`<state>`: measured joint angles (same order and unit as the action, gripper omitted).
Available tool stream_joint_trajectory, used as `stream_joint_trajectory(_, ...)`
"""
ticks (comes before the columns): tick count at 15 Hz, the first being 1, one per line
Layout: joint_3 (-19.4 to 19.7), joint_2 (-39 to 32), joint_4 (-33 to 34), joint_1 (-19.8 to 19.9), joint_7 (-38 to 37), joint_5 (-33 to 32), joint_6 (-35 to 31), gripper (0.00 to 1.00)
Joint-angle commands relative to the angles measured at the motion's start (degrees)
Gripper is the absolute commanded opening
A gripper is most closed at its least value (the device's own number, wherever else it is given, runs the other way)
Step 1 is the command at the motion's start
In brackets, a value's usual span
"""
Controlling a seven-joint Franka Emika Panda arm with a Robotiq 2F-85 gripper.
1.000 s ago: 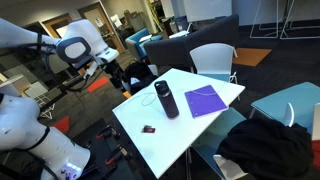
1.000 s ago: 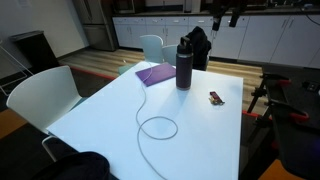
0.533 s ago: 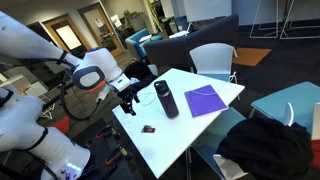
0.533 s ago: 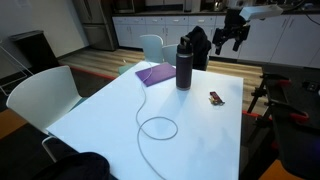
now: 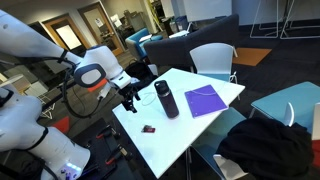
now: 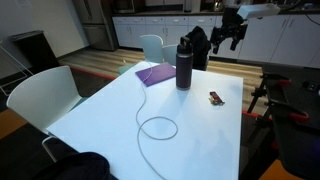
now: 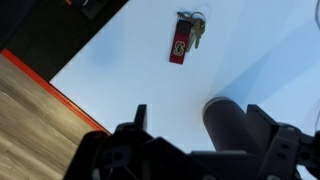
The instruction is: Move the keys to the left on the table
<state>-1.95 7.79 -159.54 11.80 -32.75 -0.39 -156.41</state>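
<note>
Above one edge of the white tabletop (image 5: pixel 192 128), the pincer (image 5: pixel 131 98) hangs with its jaws spread and empty, well apart from the keys (image 7: pixel 183 45) lying flat near a tall dark bottle (image 7: pixel 228 120), which a careless approach could topple.

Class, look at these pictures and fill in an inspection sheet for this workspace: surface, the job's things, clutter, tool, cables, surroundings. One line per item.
Surface: white table, flat and level.
Job's things: keys, a metal bunch with a red tag, lying flat on the table, apart from the bottle and untouched.
Clutter: dark bottle standing upright; purple folder lying flat beside it.
Tool: tool open and empty, raised near the table's edge, well clear of the keys.
Cables: thin white cable looped on the tabletop.
Surroundings: white chair at the table; light blue-teal chair nearby.
</note>
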Motion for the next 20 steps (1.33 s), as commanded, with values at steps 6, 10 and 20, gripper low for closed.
stream_joint_trajectory(6,3.0,-18.3,1.8,-8.9,-5.3,1.8,-16.2,1.0)
stream_joint_trajectory(10,6.5,-25.8,2.8,-13.9,-4.3,7.0,-22.2,1.0)
stream_joint_trajectory(20,3.6,-38.1,10.2,-14.3,-2.4,17.3,-23.3,1.0)
